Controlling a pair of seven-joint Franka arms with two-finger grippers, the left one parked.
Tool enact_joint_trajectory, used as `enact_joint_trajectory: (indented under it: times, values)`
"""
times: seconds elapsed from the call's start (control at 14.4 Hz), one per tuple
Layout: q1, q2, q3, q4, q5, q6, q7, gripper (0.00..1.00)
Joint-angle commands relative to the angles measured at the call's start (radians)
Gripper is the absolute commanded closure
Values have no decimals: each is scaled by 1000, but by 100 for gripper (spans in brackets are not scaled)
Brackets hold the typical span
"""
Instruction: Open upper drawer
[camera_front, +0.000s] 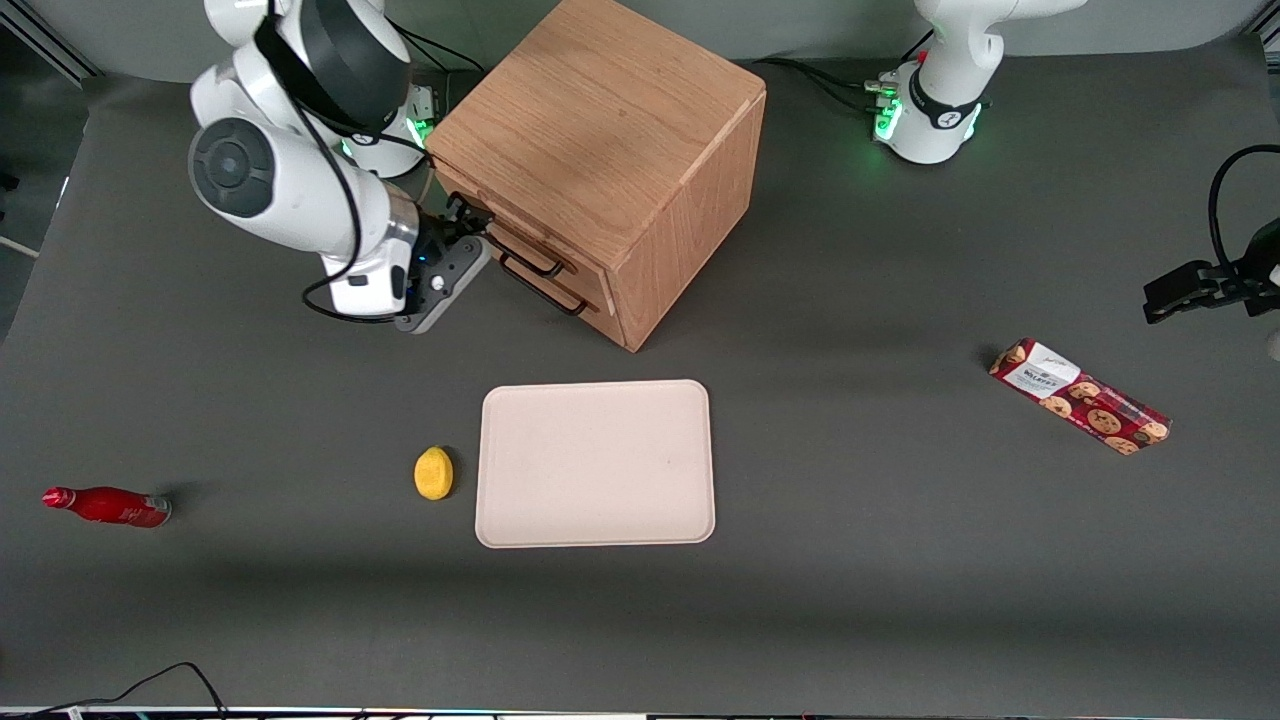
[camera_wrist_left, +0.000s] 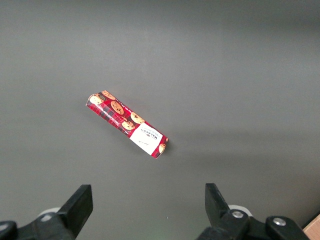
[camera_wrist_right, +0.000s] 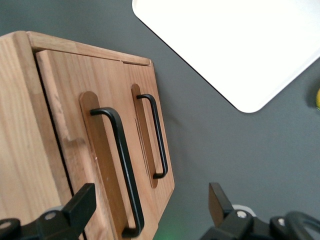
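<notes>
The wooden cube cabinet (camera_front: 600, 140) stands on the grey table with both drawers shut. The upper drawer (camera_front: 512, 238) has a thin black bar handle (camera_front: 530, 264); the lower drawer's handle (camera_front: 548, 292) sits just beneath it. My right gripper (camera_front: 466, 216) is open and empty, close in front of the drawer fronts at the end of the handles farther from the front camera. In the right wrist view the upper drawer (camera_wrist_right: 70, 135) and its handle (camera_wrist_right: 121, 165) are close, and one end of that handle lies between the gripper's (camera_wrist_right: 150, 207) spread fingers (camera_wrist_right: 84, 201), untouched. The lower handle (camera_wrist_right: 158, 135) is beside it.
A beige tray (camera_front: 595, 463) lies nearer the front camera than the cabinet and also shows in the right wrist view (camera_wrist_right: 235, 45). A yellow lemon (camera_front: 433, 472) lies beside it. A red bottle (camera_front: 108, 506) lies toward the working arm's end. A cookie box (camera_front: 1080, 396) lies toward the parked arm's end.
</notes>
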Motion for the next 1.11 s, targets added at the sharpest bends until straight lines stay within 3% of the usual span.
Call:
enact_joint_trajectory:
  times: [0.0, 1.04]
  values:
    - [-2, 1, 14, -46, 25, 58, -26, 0]
    - [0, 25, 47, -178, 11, 165, -98, 0]
